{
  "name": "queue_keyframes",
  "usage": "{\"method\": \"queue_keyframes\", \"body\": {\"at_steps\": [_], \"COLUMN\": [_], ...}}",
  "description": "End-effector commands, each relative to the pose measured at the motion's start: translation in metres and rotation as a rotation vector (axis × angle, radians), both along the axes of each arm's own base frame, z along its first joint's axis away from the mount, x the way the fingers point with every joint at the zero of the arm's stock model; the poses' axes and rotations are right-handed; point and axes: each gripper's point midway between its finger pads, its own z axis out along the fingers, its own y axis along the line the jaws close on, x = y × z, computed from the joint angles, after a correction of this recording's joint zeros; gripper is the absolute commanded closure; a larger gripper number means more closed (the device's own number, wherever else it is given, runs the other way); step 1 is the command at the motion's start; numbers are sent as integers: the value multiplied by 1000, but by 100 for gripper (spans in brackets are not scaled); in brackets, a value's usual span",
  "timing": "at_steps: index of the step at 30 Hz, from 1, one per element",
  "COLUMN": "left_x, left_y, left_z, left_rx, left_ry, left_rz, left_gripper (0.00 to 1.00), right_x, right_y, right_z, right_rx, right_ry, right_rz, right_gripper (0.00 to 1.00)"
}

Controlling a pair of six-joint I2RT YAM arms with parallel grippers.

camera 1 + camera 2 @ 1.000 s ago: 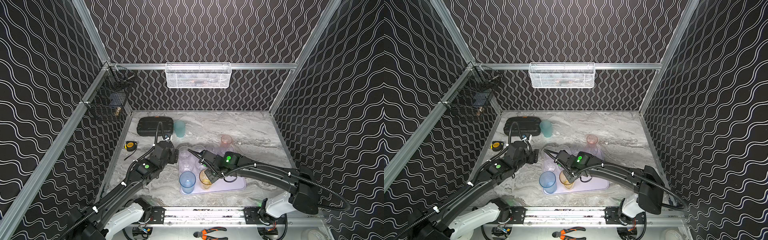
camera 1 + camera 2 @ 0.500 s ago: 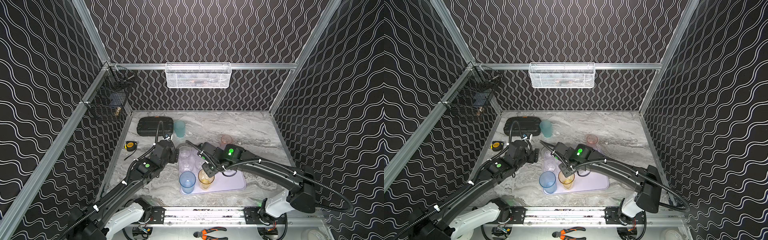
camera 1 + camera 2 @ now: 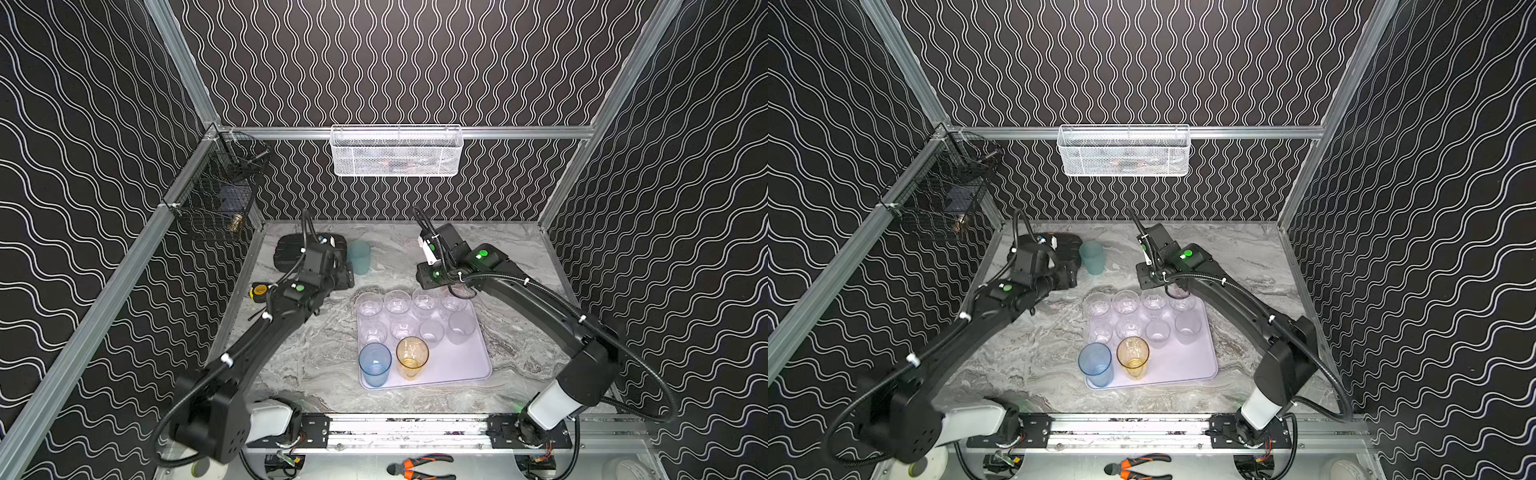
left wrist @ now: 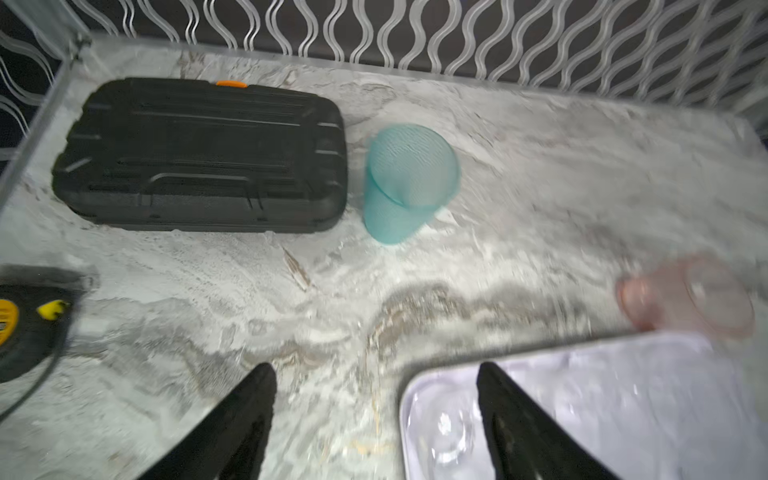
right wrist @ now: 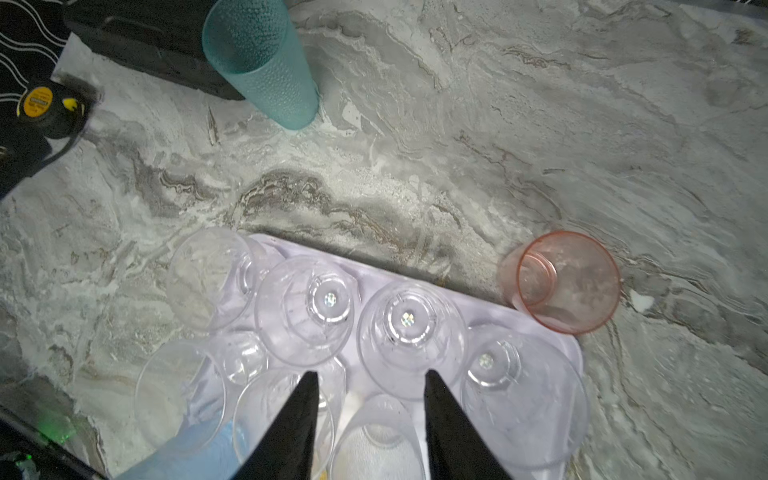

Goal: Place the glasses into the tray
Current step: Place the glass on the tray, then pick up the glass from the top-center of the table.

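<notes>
The lilac tray (image 3: pixel 457 365) (image 3: pixel 1183 361) holds several clear glasses (image 3: pixel 397 302), a frosted one (image 3: pixel 461 328), a blue one (image 3: pixel 375 363) and an amber one (image 3: pixel 411 356). A teal glass (image 3: pixel 359 257) (image 4: pixel 409 178) stands on the table beside the black case. A pink glass (image 5: pixel 567 282) stands just past the tray's far right corner, hidden under my right arm in both top views. My right gripper (image 5: pixel 371 374) hangs open over the clear glasses at the tray's far edge, holding nothing. My left gripper (image 4: pixel 374 370) is open and empty over the tray's far left corner.
A black ribbed case (image 3: pixel 291 249) lies at the back left, with a yellow tape measure (image 3: pixel 258 289) by the left wall. A white wire basket (image 3: pixel 397 151) hangs on the back wall and a black wire basket (image 3: pixel 220 199) on the left wall. Pliers (image 3: pixel 419 463) lie below the front rail.
My right gripper opened and let go of the amber glass on the tray, then rose and drew back to the tray's far edge. The left arm shifted slightly toward the back.
</notes>
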Motion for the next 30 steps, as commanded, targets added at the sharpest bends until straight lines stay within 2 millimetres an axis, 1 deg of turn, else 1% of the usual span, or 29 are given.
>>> {"method": "queue_keyframes", "body": {"at_steps": [1,3,8,9,11,14,19,23,30], "left_x": [34,54,88,94,104,115,123,128,127], "left_y": [-15,-14,-9,-8,-6,-4,-5,-9,-8], "left_z": [4,-6,-39,-47,-58,-68,-85,-96,-87], "left_rx": [-140,-134,-42,-16,25,68,94,88,89], "left_ry": [-9,21,88,112,135,149,171,182,164], "left_rz": [-26,-17,1,1,-5,-10,-27,-47,-44], "left_gripper": [21,21,24,24,26,28,35,46,69], "right_x": [28,33,37,38,38,37,37,38,39], "right_y": [8,9,11,12,14,15,15,15,12], "right_z": [9,7,4,3,0,-8,-20,-25,-25], "right_rx": [109,138,169,172,179,179,177,177,182], "right_ry": [-63,-55,-45,-42,-34,-16,9,20,19], "right_rz": [-37,-43,-40,-37,-30,-21,-18,-17,-20], "right_gripper": [56,56,56,56,56,56,55,55,55]}}
